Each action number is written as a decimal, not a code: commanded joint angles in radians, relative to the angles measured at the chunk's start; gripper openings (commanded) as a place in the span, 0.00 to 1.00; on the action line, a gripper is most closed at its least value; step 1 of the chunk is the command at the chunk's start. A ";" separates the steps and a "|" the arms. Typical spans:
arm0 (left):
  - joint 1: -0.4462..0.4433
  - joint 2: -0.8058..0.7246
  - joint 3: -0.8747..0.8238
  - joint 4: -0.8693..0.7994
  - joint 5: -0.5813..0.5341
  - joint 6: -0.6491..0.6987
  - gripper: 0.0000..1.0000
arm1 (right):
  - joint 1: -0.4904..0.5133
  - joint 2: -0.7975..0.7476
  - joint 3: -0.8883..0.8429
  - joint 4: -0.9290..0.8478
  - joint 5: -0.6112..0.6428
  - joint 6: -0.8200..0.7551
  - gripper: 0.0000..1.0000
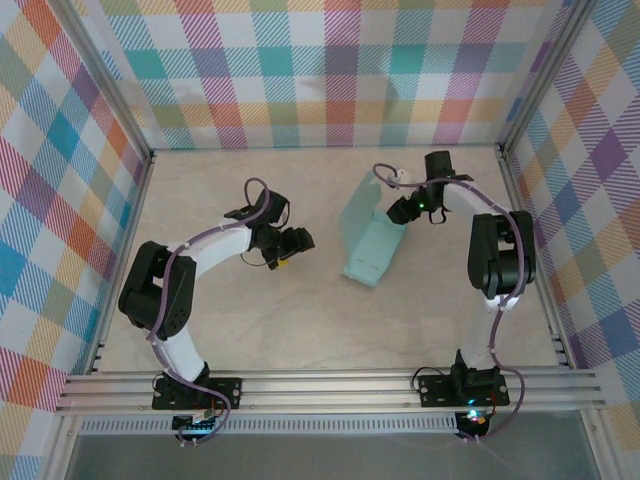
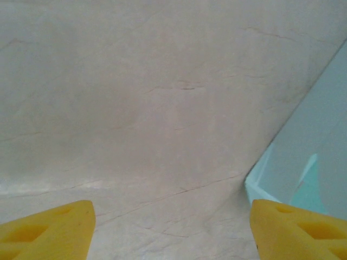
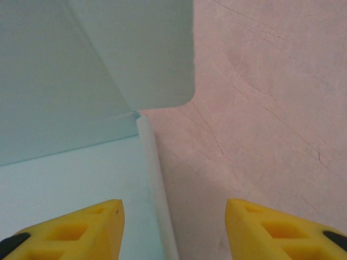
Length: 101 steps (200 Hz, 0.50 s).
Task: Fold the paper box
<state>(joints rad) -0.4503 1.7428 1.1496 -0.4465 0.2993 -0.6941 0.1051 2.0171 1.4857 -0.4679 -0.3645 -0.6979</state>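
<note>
The box [image 1: 370, 243] lies partly folded right of centre on the bench [image 1: 260, 330], one panel raised. The right end effector [image 1: 401, 211] is at its far right side, half open, a card edge in the gap, unpinched. The left end effector [image 1: 297, 243] sits just left of the box, spread, holding nothing.

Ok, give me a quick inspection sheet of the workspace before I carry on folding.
Surface: table pale, marbled, faint vein lines, no spills seen.
Job's things: paper box mint green, partly folded, one panel raised, lying between the arms.
Clutter: nothing seen.
Grippers: left gripper jaws open, nothing between them, box corner just to its right; right gripper jaws open over the box's creased edge.
Cables: purple cables run along both arms, one looping near the right wrist.
Surroundings: plaid walls on three sides; metal rail at the near edge.
</note>
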 commanded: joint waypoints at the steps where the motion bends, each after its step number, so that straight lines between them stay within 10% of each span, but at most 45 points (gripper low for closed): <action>1: -0.003 -0.052 -0.014 -0.018 -0.031 0.023 0.75 | -0.004 0.042 0.060 -0.100 -0.020 -0.060 0.51; 101: -0.004 -0.008 -0.006 0.009 0.014 0.051 0.75 | -0.001 0.147 0.165 -0.198 -0.033 -0.068 0.31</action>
<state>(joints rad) -0.4503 1.7222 1.1469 -0.4416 0.2981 -0.6678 0.1051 2.1448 1.6150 -0.6224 -0.3653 -0.7444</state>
